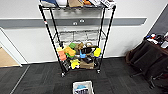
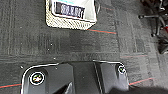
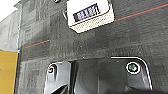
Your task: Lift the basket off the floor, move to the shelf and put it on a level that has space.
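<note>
Basket: on the floor, at 6 o'clock of the head view, just in front of the shelf; not lifted. Woven wall and white lining visible in both wrist views; a dark labelled item inside.
Shelf: straight ahead at 12 o'clock, against the wall; wheels on the carpet.
Middle level: bare wire grid, judged to have room.
Lower tiers: crowded with yellow, orange and green clutter.
Top tier: occupied, contents cut off at the frame edge.
Claw state, left: cannot tell; fingers not distinguishable.
Claw state, right: cannot tell, same reason.
Contact with basket: none evident; carpet lies between each wrist plate and the basket.
Done: nothing confirmed beyond standing before basket and shelf.
Left: grasp, lift, approach, placement on the middle level.
</note>
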Tool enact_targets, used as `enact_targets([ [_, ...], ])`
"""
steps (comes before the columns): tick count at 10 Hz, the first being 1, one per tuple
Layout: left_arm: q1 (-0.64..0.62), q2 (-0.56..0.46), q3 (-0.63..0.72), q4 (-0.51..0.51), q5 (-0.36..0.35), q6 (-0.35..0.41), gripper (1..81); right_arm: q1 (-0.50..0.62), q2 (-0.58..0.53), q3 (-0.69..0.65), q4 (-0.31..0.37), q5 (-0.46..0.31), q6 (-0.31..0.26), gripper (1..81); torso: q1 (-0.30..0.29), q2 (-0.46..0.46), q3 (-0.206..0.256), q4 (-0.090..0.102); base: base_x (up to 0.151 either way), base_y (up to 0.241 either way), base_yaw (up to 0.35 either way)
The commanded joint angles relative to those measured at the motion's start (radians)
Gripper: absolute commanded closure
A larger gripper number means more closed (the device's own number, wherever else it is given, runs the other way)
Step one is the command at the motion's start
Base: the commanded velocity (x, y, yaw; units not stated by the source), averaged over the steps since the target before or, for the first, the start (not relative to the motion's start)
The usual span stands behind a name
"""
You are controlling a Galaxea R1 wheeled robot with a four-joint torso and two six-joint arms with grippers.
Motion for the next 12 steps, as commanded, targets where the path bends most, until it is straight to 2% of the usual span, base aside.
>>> enact_targets([
  [1,-0.052,-0.022,0.016,0.0,0.042,0.0,1.0,0.057,-0.022,0.012,0.002,-0.049,-0.001,1.0,0.0,-0.001,0.0,0.0,0.112,0.0,0.0],
  [12,-0.051,-0.022,0.016,0.0,0.044,0.0,1.0,0.057,-0.021,0.006,0.004,-0.049,0.0,1.0,0.0,-0.001,0.0,0.0,0.094,0.0,0.0],
])
